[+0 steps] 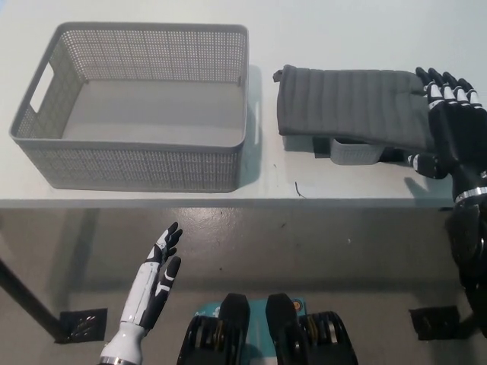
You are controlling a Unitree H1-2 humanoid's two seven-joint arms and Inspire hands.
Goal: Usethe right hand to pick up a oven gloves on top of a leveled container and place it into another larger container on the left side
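Head view, looking down on white surface. Lg. grey perforated container at left, nothing inside; handle slot in its left wall. To its right, w/ a gap between, grey quilted oven glove lies flat atop a small grey container, which shows only below glove's near edge; its contents are hidden. Black right hand over glove's right end, fingers spread, grasping nothing; contact w/ fabric cannot be told. White left hand rests lower left, below surface edge, fingers extended, holding nothing.
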